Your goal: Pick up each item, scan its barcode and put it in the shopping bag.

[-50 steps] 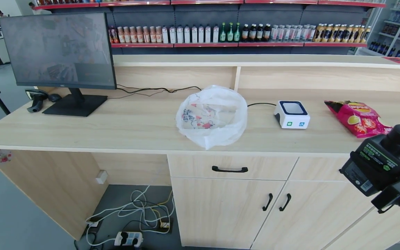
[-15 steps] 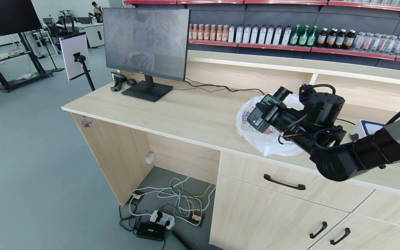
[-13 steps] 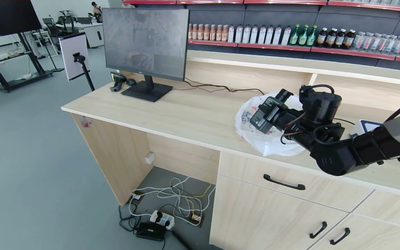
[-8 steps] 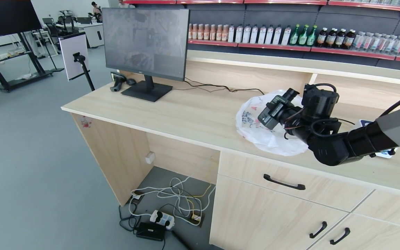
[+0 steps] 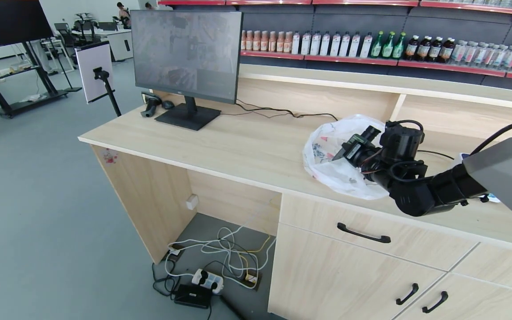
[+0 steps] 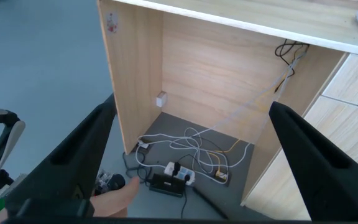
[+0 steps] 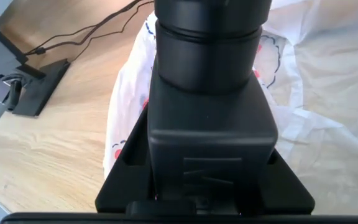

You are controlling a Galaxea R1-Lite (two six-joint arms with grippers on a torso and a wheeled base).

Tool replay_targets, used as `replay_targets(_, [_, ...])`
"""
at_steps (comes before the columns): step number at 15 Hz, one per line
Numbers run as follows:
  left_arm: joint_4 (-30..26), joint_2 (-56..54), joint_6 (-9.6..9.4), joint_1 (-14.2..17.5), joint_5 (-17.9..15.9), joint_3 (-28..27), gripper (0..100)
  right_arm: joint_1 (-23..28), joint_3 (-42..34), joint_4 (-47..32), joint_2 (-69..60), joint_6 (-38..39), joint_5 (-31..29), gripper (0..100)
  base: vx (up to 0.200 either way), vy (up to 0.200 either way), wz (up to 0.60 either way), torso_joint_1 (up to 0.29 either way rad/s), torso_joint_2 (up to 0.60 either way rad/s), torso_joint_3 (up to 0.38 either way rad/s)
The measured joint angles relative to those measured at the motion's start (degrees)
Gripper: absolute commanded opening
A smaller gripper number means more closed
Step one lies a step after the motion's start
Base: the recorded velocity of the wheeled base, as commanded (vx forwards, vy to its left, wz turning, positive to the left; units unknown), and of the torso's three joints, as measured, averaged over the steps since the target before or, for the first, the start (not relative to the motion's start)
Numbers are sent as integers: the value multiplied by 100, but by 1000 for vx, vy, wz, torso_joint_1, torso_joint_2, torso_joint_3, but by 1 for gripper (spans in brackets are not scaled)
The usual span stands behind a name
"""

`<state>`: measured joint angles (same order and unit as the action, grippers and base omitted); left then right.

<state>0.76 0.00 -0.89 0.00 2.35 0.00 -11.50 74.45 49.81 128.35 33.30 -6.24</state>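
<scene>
A white plastic shopping bag (image 5: 327,146) with a printed pattern lies open on the wooden counter (image 5: 238,146). My right gripper (image 5: 365,153) is shut on a black bottle (image 5: 354,146) with a round cap and a label, held tilted just over the bag's mouth. In the right wrist view the black bottle (image 7: 207,68) stands between the fingers of my right gripper (image 7: 204,186), with the bag (image 7: 316,81) directly beneath. My left gripper (image 6: 191,180) hangs open beside the counter, low, pointing nearly level at the space under it. The white scanner (image 5: 458,159) peeks out behind my right arm.
A monitor (image 5: 187,49) stands at the counter's left end, with a hand-held scanner (image 5: 150,106) beside it. A raised wooden ledge runs along the counter's back, under shelves of bottles (image 5: 371,44). Cables and a power strip (image 6: 178,169) lie on the floor beneath the counter.
The head camera turned left since the oldest frame. In the last second my right gripper carried the black bottle farther over the bag and lower, tipping it towards the opening.
</scene>
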Motion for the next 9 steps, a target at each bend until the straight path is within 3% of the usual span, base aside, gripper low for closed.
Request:
replay_targets(8, [2, 0, 0, 0, 0, 0, 100, 37, 85, 13, 235, 249, 61, 0, 0, 0, 0, 0, 0, 0])
replay_targets(9, [0, 0, 0, 0, 0, 0, 100, 37, 132, 16, 263, 250, 61, 100, 0, 0, 0, 0, 0, 0])
